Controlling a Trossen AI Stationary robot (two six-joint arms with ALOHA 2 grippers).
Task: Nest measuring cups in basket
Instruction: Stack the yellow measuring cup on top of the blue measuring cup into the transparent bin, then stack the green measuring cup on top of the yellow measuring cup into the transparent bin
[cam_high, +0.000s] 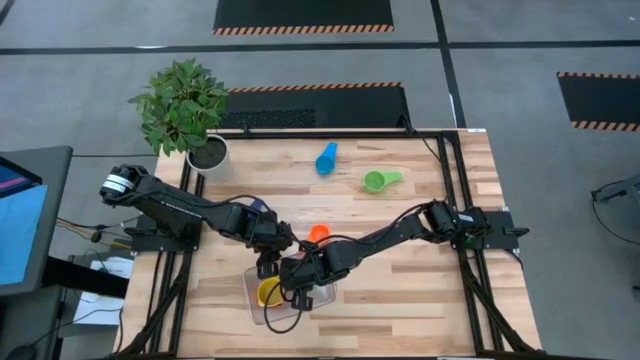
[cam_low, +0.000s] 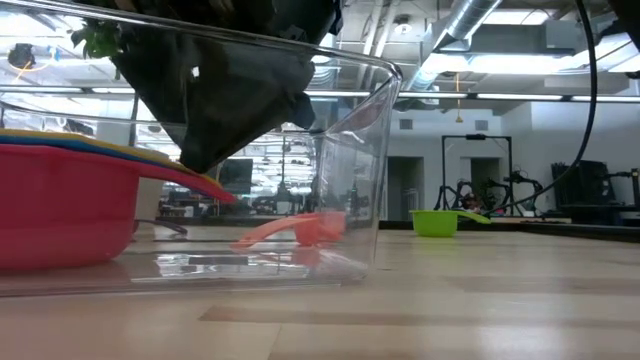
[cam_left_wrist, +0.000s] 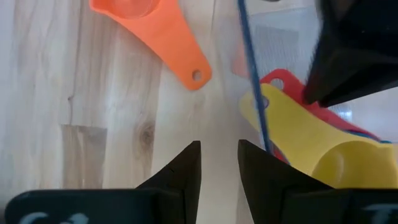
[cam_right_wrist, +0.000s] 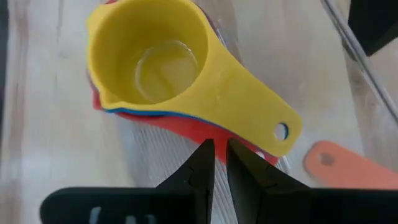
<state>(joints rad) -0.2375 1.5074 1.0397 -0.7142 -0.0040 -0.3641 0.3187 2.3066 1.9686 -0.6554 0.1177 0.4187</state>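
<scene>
The clear basket (cam_high: 254, 310) stands near the table's near edge; in the low view its wall (cam_low: 352, 150) rises close by. Inside it lie nested cups, a yellow one (cam_right_wrist: 155, 59) on top of blue and red ones (cam_low: 60, 215). An orange cup (cam_high: 318, 233) lies on the table just beyond the basket. A blue cup (cam_high: 326, 158) and a green cup (cam_high: 380, 180) lie farther back. My right gripper (cam_right_wrist: 221, 155) is shut, inside the basket, over the stack's handles. My left gripper (cam_left_wrist: 219, 163) hovers open over bare table beside the basket, short of the orange cup's handle (cam_left_wrist: 186, 65). My right gripper comes slanting down from above, with its shut fingertips right at the handle end of the nested cups (cam_right_wrist: 255, 134). Whether they touch the handles, I cannot tell.
A potted plant in a white pot (cam_high: 205, 155) stands at the far left corner. The two arms cross close together over the basket. A black frame (cam_high: 445, 140) runs along the table's far and right edges. Bare wood (cam_high: 420, 290) lies to the right of the basket.
</scene>
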